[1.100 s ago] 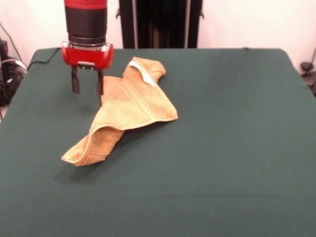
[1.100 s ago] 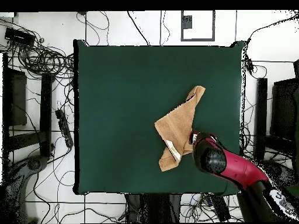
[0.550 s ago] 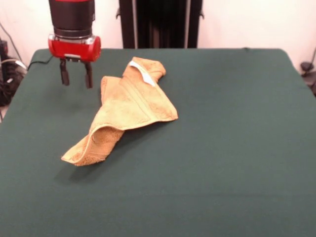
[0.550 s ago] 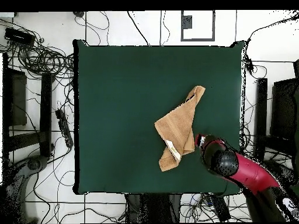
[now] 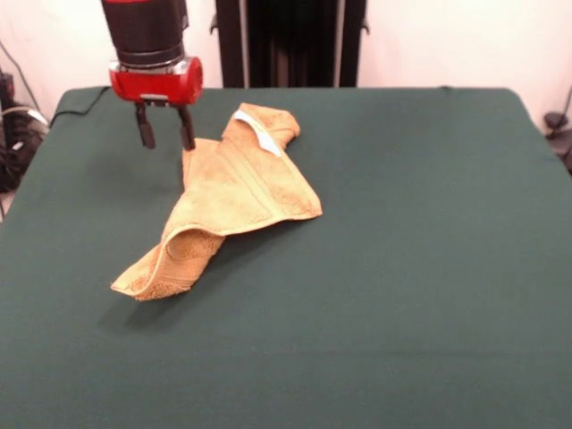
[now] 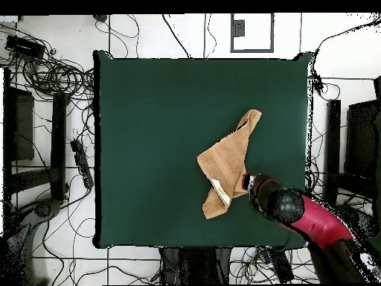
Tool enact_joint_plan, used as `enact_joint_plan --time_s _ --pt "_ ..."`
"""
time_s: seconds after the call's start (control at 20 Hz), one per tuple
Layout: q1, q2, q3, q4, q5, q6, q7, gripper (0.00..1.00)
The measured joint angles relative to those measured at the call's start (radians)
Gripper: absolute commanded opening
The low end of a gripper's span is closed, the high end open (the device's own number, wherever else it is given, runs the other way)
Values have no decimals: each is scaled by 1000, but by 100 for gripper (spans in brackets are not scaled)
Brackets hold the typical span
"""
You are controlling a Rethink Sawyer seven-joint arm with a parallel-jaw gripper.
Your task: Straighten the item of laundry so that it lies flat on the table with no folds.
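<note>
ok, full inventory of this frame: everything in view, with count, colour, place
towel: 1, golden-orange, crumpled and folded over itself, left of table centre in the front view
tag: 1, white, on the towel's far end
table: 1, dark green cloth top, fills most of both views
cables: many, black, on the floor around the table in the overhead view
arm: 1, red and black, over the table edge beside the towel
gripper: 1, black fingers on a red body, open, empty, above the towel's far-left edge
</note>
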Motion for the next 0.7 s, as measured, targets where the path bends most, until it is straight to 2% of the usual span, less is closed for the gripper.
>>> enact_joint_plan --time_s 0.7 --pt "-13 -9 98 70 68 2 0 100"
